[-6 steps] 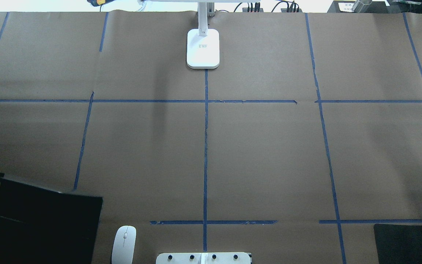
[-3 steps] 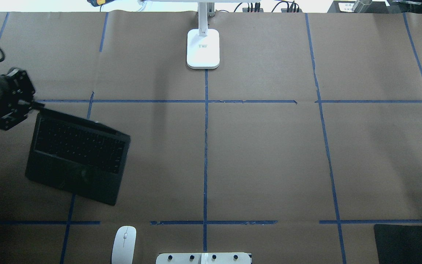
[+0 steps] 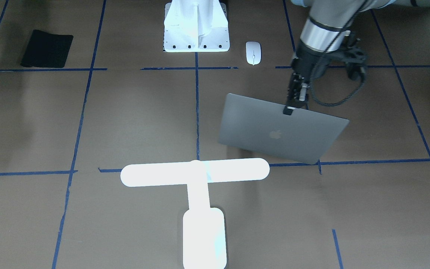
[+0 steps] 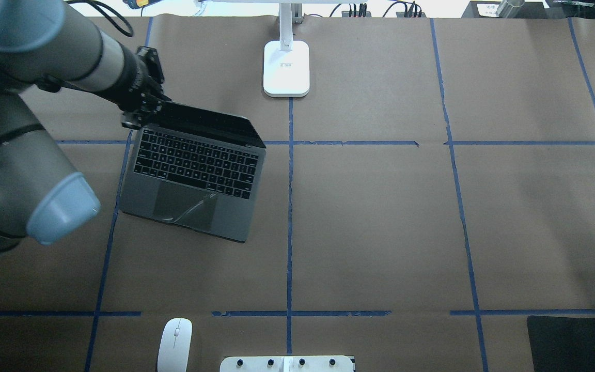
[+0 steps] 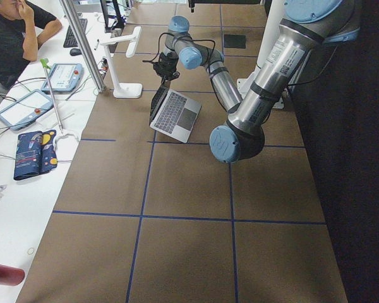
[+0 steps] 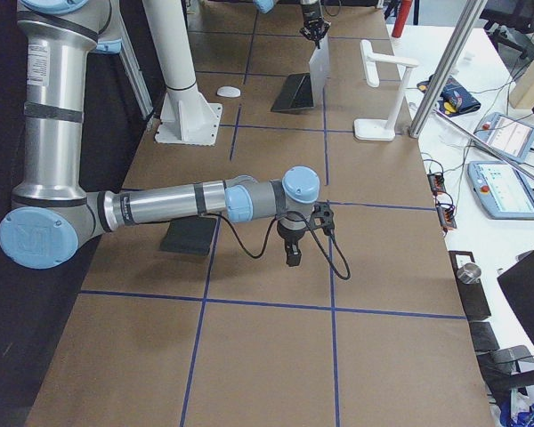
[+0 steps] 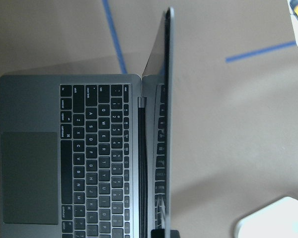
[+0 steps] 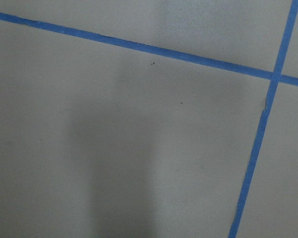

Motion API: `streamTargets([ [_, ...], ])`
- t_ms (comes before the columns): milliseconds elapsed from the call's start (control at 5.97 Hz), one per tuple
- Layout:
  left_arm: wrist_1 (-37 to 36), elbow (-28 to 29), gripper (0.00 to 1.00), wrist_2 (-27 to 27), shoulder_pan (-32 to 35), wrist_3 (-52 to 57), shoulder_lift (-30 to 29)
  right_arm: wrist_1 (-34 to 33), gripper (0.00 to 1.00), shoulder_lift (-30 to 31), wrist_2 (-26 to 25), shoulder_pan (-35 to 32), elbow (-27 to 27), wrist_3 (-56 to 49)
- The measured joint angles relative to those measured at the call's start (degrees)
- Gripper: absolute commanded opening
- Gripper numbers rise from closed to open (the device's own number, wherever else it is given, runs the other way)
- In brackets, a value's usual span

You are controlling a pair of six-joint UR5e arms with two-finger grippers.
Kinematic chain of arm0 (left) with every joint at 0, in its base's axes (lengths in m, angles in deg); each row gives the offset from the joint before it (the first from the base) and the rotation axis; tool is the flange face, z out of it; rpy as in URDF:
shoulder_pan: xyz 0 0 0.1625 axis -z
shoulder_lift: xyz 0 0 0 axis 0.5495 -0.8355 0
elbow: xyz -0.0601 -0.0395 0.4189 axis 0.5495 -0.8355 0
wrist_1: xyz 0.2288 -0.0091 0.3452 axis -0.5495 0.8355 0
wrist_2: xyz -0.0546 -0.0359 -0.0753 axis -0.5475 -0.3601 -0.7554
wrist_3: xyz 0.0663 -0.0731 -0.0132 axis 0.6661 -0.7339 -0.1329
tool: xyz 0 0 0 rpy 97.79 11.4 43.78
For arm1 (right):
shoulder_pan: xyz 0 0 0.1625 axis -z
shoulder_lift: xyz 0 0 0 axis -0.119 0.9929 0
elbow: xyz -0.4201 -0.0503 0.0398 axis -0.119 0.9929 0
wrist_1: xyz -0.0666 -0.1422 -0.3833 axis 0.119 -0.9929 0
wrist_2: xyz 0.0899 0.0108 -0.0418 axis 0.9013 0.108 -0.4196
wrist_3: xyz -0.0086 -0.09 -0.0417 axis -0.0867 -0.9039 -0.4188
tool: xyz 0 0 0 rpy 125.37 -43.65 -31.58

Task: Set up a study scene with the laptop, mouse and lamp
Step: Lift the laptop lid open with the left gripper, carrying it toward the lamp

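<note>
The grey laptop (image 4: 194, 181) hangs open in the air left of the table's middle, its keyboard towards the robot and its lid (image 3: 278, 130) upright. My left gripper (image 4: 140, 118) is shut on the lid's top edge, near its middle; the front view shows it (image 3: 289, 109) pinching that edge. The left wrist view shows the keyboard (image 7: 99, 158) and the lid edge-on. The white mouse (image 4: 174, 345) lies at the near edge. The glowing lamp (image 3: 196, 173) stands at the far middle, its base (image 4: 286, 68) right of the lid. My right gripper (image 6: 292, 256) hangs low over bare paper; I cannot tell its state.
A black mat (image 4: 568, 343) lies at the near right corner. The white bolted pedestal (image 4: 287, 364) is at the near middle edge. Blue tape lines (image 4: 290, 206) divide the brown paper. An operator (image 5: 12, 31) sits past the table's far side.
The laptop has moved from the near left corner away from the robot and to the right, towards the lamp. My left arm has come far into the overhead view with it.
</note>
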Motion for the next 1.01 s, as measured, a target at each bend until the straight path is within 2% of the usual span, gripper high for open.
streamTargets([
  [168, 0.06, 1.69, 0.00, 6.34, -5.33, -7.01, -3.54, 0.01, 1.00, 0.01, 0.01, 0.00, -0.01, -0.06],
  [335, 0.05, 4.20, 0.00, 9.98, -8.06, -11.94, -6.84, 0.02, 1.00, 0.06, 0.01, -0.04, -0.02, -0.12],
  [671, 0.13, 8.67, 0.00, 13.63, -9.05, -15.17, -10.13, 0.02, 1.00, 0.25, 0.02, -0.06, -0.08, -0.05],
  [838, 0.36, 10.76, 0.05, 15.14, -9.06, -15.46, -11.03, 0.02, 1.00, 0.28, 0.02, -0.04, -0.10, 0.03],
  [1006, 0.61, 11.89, 0.65, 15.69, -9.04, -15.98, -11.52, 0.00, 1.00, 0.29, 0.02, 0.00, -0.09, 0.09],
])
